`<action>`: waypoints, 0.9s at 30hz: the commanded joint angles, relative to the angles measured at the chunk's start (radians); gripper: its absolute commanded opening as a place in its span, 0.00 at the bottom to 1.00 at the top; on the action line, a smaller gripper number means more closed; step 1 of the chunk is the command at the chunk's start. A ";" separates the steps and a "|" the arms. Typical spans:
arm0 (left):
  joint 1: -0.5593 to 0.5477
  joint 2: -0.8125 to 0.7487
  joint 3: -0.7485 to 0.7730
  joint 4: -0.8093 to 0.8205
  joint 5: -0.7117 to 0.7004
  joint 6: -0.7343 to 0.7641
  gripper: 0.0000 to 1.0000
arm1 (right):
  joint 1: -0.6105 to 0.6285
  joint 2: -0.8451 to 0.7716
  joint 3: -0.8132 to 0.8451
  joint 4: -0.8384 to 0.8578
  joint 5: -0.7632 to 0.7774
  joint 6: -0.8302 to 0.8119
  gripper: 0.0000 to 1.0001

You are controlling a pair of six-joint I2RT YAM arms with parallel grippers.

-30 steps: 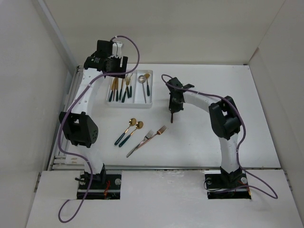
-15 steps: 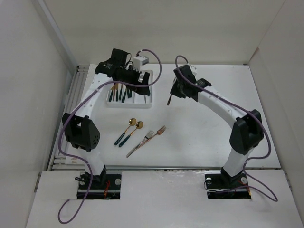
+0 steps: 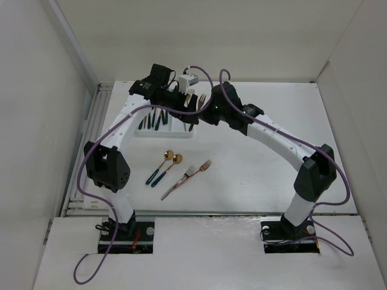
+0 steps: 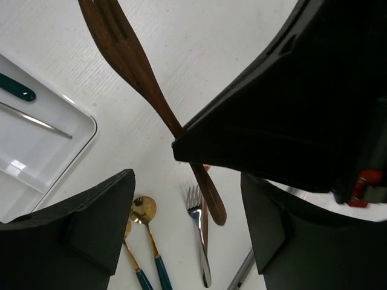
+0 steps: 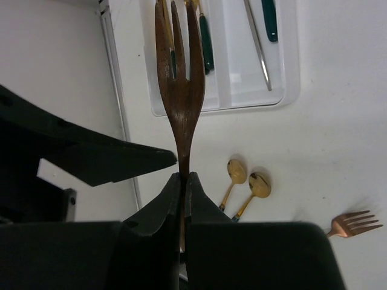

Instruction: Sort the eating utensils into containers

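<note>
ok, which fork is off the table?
The dark brown fork, held in the right gripper; the copper fork and silver fork lie on the table.

The tray (image 3: pixel 163 134) sits at the far left of the desk (image 3: pixel 254 175), with utensils (image 5: pixel 207 48) lying lengthwise in its compartments. In front of it, two spoons (image 3: pixel 178 159) lie side by side on the desk. Two forks (image 3: pixel 191 171) lie just to their right. A third fork (image 5: pixel 179 66) hangs above the tray's right edge.

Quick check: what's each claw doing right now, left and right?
Left claw: open, gripping nothing.
Right claw: closed on a brown fork.
</note>
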 commanded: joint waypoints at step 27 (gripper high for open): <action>0.233 0.399 0.178 0.178 -0.276 -0.204 0.00 | -0.047 -0.056 -0.042 0.049 -0.005 -0.105 0.57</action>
